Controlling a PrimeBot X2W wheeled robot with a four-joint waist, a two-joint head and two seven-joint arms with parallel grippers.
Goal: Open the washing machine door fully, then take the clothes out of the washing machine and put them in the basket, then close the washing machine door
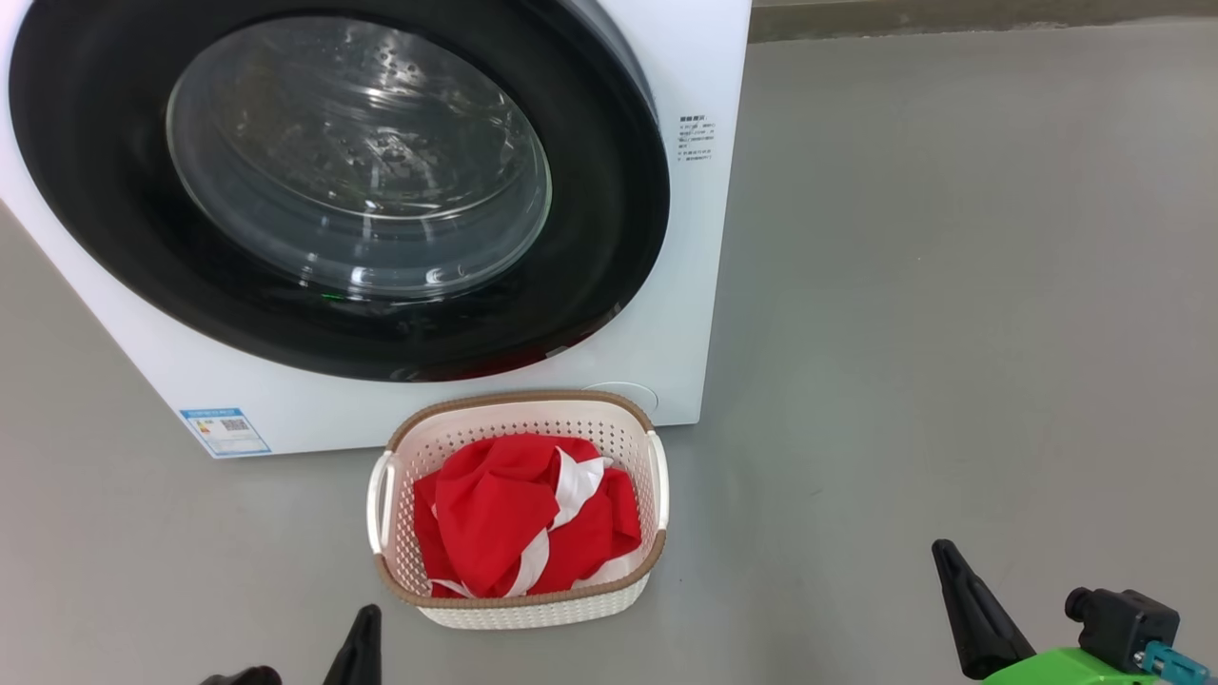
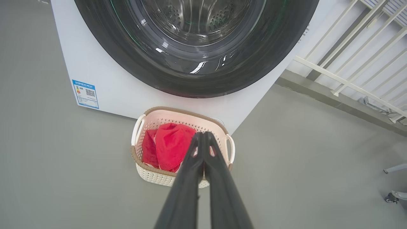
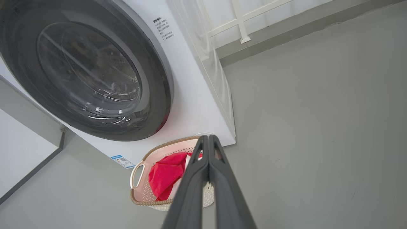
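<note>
The white washing machine [image 1: 685, 314] stands ahead with its black-rimmed glass door [image 1: 357, 162] closed flat against the front; bare steel drum shows through the glass. On the floor just before it sits the cream perforated basket [image 1: 647, 457] holding the red clothes [image 1: 514, 518] with white stripes. My left gripper [image 1: 362, 618] is at the lower left, shut and empty, its fingers [image 2: 190, 178] pressed together short of the basket [image 2: 149, 173]. My right gripper [image 1: 947, 557] is at the lower right, well to the right of the basket, also shut and empty, fingers [image 3: 222, 181] together.
Grey floor [image 1: 952, 285] lies open to the right of the machine. A white railing [image 2: 349, 86] and a low kerb run behind the machine on the right. A castor of some stand [image 2: 391, 197] shows at the far right. A blue label [image 1: 224, 430] marks the machine's lower front.
</note>
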